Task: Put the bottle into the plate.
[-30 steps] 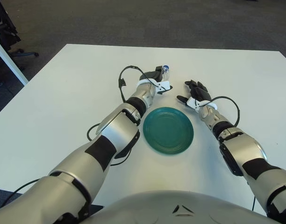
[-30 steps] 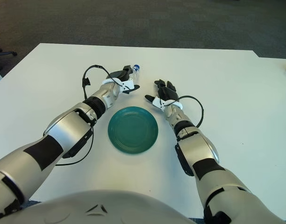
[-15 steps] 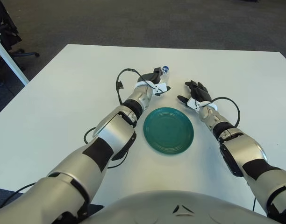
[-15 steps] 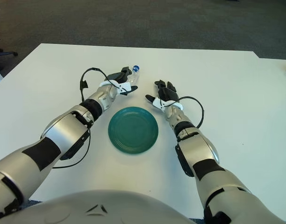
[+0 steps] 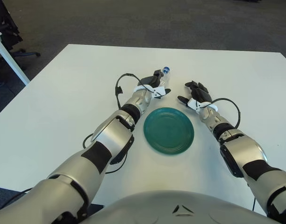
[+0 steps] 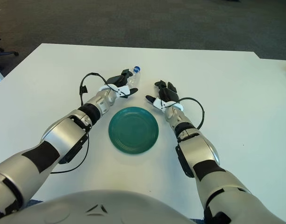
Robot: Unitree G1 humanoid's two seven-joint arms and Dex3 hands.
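The bottle (image 5: 164,77) is a small clear one with a blue cap, tilted so the cap points up and away toward the far side of the counter (image 5: 63,93). Its lower body is hidden inside the left hand (image 5: 154,84), whose fingers (image 5: 164,91) wrap around it. The plate (image 5: 168,130) is round, dark teal and shallow, lying flat on the counter, nearer than the bottle and slightly right, with nothing on it.

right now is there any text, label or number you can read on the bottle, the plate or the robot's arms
None can be read.
Bottle, held in the left hand: no label text can be made out.
Green plate: plain, no markings.
Right hand, beside the plate, and both arms: no lettering visible.
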